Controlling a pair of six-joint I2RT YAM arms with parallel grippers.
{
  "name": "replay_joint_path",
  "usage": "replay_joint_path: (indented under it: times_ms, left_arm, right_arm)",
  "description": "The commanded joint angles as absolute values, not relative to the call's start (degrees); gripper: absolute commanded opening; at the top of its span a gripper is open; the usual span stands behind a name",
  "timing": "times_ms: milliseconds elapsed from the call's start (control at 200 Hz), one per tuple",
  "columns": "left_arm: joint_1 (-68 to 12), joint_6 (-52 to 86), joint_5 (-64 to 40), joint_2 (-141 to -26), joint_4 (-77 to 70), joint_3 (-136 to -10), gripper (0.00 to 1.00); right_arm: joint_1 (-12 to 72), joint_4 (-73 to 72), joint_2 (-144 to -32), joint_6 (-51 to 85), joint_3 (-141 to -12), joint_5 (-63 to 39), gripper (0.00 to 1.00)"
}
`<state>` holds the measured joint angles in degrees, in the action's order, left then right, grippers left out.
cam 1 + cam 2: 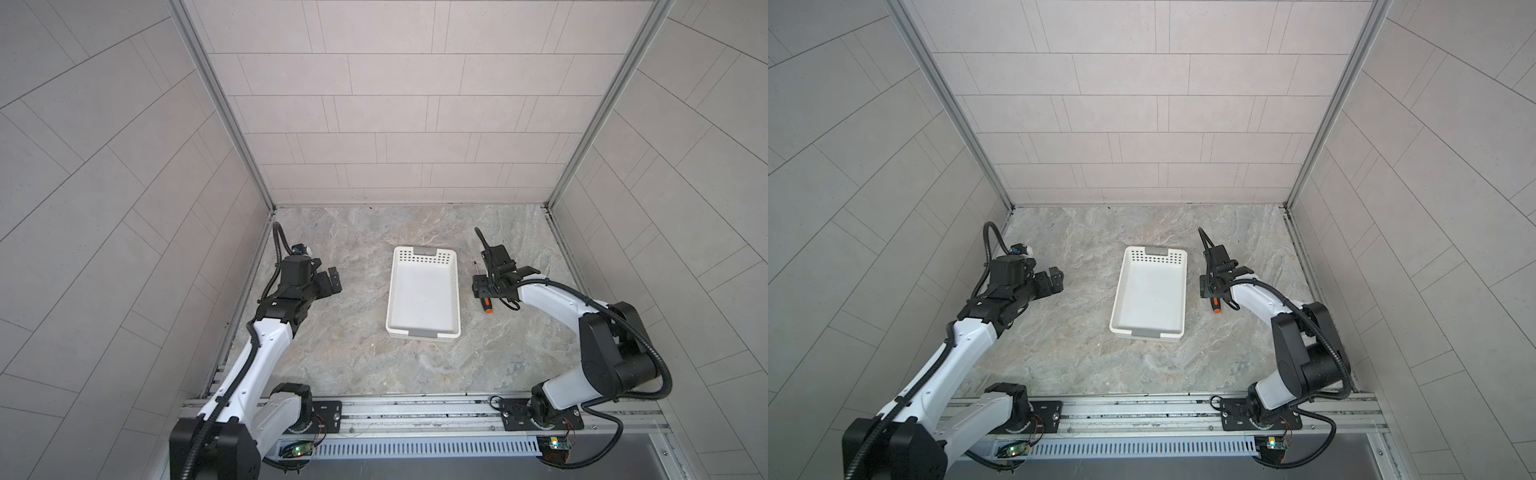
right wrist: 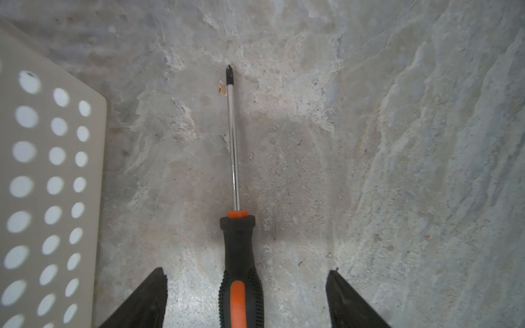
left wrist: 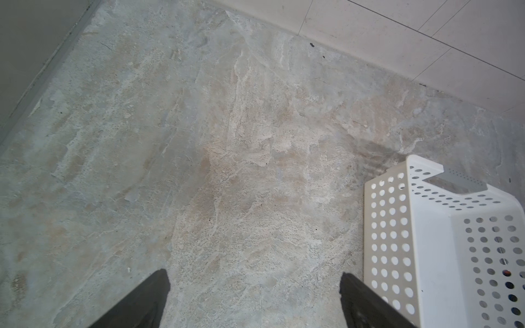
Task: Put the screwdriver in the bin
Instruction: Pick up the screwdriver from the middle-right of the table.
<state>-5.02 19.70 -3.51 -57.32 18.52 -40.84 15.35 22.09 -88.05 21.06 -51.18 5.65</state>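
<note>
We see the slim screwdriver with a black handle, orange bands and a thin metal shaft (image 2: 238,250) lying flat on the mottled grey stone-look tabletop (image 1: 332,353). It is just beside the shallow rectangular white plastic bin (image 1: 422,299), outside it on the long side nearer the right arm, and does not touch it. Its shaft runs roughly along that side wall, and the tip points toward the bin's perforated end wall. The right gripper (image 2: 247,284) sits low over the handle with its jaws spread. One black finger (image 2: 153,295) stands on each side of the handle, and bare tabletop shows in both gaps, so we judge it open and holding nothing. On the bin's opposite long side, near but apart from it, the left gripper (image 3: 255,284) hangs with its jaws wide and only tabletop between them. In both top views the screwdriver's orange end (image 1: 1216,302) peeks out from beneath the right gripper.
</note>
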Motion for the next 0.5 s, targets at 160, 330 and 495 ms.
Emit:
replay_joint_path:
  times_ms: [160,330,495]
  left_arm:
    - [-5.23,20.61,1.06,-52.95,19.68,-39.48,1.0]
    - [-5.27,20.66,2.04,-52.34,20.04,-39.38,1.0]
    - [-5.28,20.68,2.3,-52.47,20.06,-39.37,1.0]
  right_arm:
    - [15.21,21.05,-94.26,21.92,-52.88,6.13,0.56]
    - [15.05,20.13,-97.03,22.66,-53.06,5.48,0.44]
    - [14.92,19.45,-97.83,22.84,-52.33,5.17,0.26]
